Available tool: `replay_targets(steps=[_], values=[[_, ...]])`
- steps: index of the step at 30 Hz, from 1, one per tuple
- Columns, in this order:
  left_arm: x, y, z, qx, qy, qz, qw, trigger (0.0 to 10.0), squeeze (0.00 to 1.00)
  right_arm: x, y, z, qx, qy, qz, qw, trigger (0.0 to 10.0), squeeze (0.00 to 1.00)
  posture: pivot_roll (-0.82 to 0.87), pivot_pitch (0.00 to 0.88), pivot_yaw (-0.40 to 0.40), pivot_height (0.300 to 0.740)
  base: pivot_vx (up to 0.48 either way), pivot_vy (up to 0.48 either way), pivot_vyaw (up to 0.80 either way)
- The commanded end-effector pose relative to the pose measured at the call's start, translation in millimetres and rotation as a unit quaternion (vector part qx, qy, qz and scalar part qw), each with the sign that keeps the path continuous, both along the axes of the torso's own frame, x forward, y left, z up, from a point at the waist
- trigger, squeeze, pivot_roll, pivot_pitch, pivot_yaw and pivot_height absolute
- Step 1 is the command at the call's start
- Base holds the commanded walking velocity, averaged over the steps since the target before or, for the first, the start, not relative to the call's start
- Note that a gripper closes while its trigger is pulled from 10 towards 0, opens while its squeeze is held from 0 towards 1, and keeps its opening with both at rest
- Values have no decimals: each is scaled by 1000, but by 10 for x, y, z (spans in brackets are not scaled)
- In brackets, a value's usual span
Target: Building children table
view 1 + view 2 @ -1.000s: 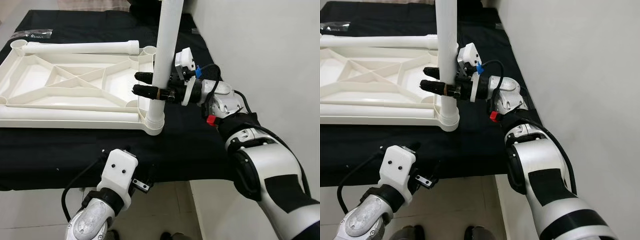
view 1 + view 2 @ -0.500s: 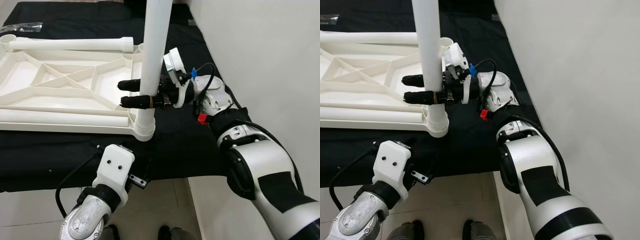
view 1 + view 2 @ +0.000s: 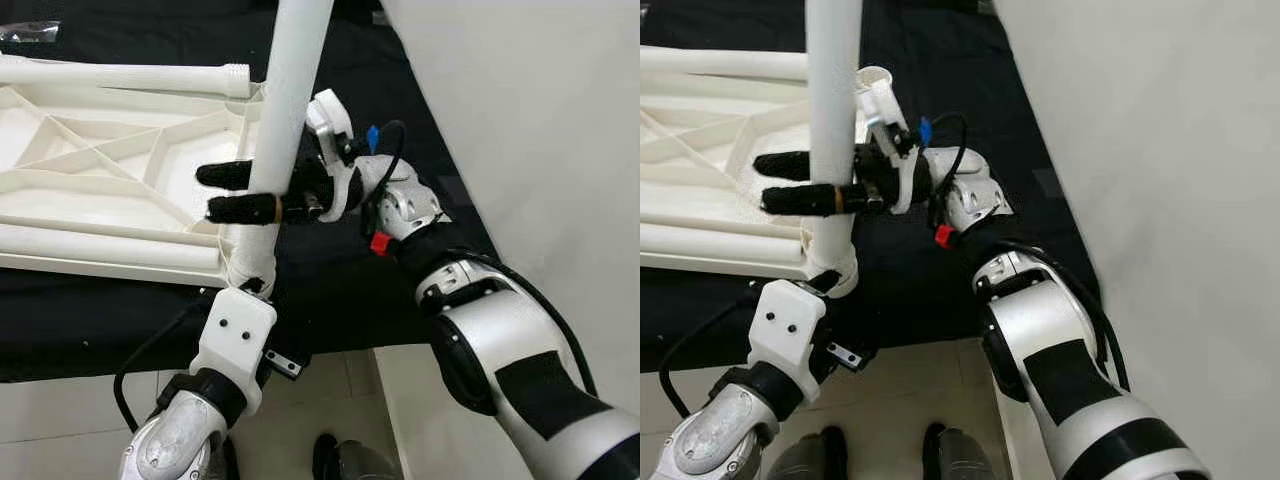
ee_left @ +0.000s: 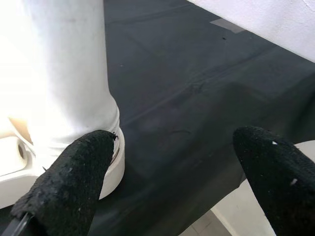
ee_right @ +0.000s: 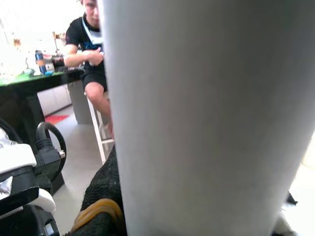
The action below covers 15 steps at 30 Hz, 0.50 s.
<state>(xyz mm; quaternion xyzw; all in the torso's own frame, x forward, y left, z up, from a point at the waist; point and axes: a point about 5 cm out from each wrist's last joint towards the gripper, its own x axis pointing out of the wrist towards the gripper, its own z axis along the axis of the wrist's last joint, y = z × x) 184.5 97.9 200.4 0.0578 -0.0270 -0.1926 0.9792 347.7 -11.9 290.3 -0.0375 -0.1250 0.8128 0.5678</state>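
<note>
— What changed since the second before?

— My left gripper (image 4: 162, 162) moved only a little near the table edge. It was now just beside the foot of the leg (image 3: 290, 110), with its fingers (image 4: 69, 182) spread apart and holding nothing.

— And your right one?

— My right gripper (image 3: 235, 192) kept its two fingers pressed on the leg, one on each side, a little above the corner socket (image 3: 250, 268).

— Where was the leg?

— It stood nearly upright in that socket of the tabletop (image 3: 90, 190), which lay upside down on the black cloth (image 3: 340, 290). A second leg (image 3: 120, 77) lay along the far edge of the tabletop. I saw also a person (image 5: 88, 54) sitting at a desk.
</note>
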Motion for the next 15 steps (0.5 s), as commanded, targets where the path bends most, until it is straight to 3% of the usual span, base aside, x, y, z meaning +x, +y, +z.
replay_targets(steps=[1,4,9,15], values=[[-43,-9,8,-2,4,-3,1000,10000,0,-55,94,-246,-46,12,22,999,10000,0,204,316,-151,740,0,0,0],[-40,-6,11,-2,3,-3,1000,10000,0,-52,91,-247,-48,8,20,999,10000,0,204,316,-151,740,0,0,0],[-20,-36,-2,11,4,-20,1000,10000,0,6,30,-330,-114,-27,-11,993,10000,0,183,303,-139,740,0,0,0],[-101,-27,-113,38,21,-32,999,10000,0,108,1,-374,-144,-42,-101,984,10000,0,175,292,-144,740,0,0,0]])
